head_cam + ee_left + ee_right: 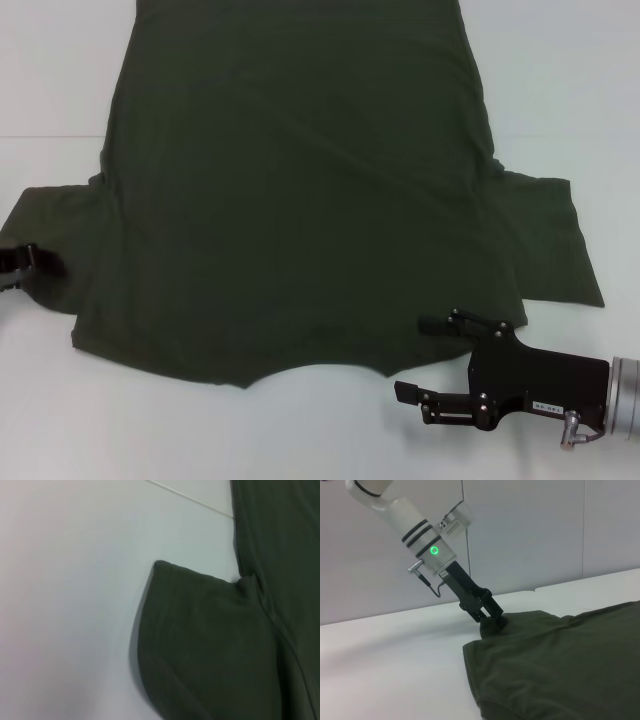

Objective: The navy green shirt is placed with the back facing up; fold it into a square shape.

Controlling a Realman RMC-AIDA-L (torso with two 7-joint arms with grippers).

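My right gripper [415, 358] is open, its two black fingers spread wide at the near edge of the navy green shirt [300, 200], by the collar. My left gripper [492, 621] is at the left sleeve, starting to close on the soft cloth. The shirt lies flat and smooth on the white table [560, 90].

navy green shirt [300, 190] plain dark olive; grippers black; table [580, 90] white.
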